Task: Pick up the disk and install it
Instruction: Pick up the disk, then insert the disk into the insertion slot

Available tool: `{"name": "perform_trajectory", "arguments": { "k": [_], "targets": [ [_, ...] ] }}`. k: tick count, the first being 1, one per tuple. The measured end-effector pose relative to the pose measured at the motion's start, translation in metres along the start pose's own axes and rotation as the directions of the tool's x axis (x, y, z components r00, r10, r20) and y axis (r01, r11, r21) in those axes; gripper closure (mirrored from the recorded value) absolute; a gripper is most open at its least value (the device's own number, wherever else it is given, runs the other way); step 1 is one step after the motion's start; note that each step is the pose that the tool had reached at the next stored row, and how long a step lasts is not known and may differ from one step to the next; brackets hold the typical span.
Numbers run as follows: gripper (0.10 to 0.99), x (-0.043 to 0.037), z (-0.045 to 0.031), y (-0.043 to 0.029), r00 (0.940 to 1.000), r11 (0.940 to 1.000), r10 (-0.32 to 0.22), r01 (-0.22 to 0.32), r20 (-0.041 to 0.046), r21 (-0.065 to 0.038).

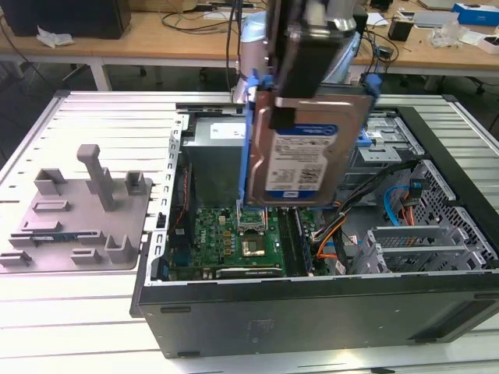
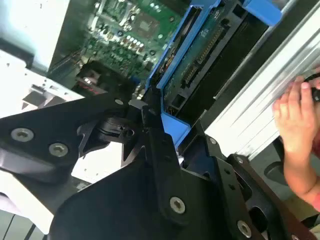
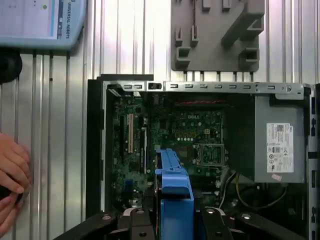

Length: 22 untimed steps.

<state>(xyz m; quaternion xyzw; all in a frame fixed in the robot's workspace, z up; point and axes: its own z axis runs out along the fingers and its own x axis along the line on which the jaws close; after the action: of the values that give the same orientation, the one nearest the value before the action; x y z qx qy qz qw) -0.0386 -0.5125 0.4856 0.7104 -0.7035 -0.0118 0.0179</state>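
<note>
Disk (image 1: 308, 148) already off the table (image 1: 93, 117) and up in the air: hangs nearly upright, label side toward the exterior view, above the open computer case (image 1: 312, 319). Sits over the motherboard (image 1: 234, 238) and near the grey drive cage (image 1: 386, 144) on the exterior view's right. Not yet seated in any bay, so judged to be the carrying step, between pick-up and install, maybe half of the work done. Held by the upper end: gripper (image 1: 300, 97) clenched on the disk, grasping it by the blue carrier (image 2: 175, 129). Shows in the second wrist view the black fingers (image 2: 160, 160) pressed against the blue frame, with no gap to see between finger and plastic. Looks down in the first wrist view past the blue edge of the disk (image 3: 172, 182) onto the board inside the case. Seems to call for careful lining up of the carrier with the opening of the cage, and for keeping clear of the orange cables (image 1: 331, 238) and of the board below. Cannot tell from these views which slot of the cage is free. Worth noting also a person's hand (image 3: 12, 172) resting on the ribbed table just beside the case, apart from the arm.
</note>
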Motion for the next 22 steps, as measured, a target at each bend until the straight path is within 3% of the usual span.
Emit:
{"name": "perform_trajectory", "arguments": {
  "k": [8,22],
  "targets": [
    [0.718,0.0153,-0.0013,-0.0347,1.0,1.0,0.0,0.0,0.0,0.0],
    [0.718,0.0154,-0.0012,-0.0359,1.0,1.0,0.0,0.0,0.0,0.0]
  ]
}}
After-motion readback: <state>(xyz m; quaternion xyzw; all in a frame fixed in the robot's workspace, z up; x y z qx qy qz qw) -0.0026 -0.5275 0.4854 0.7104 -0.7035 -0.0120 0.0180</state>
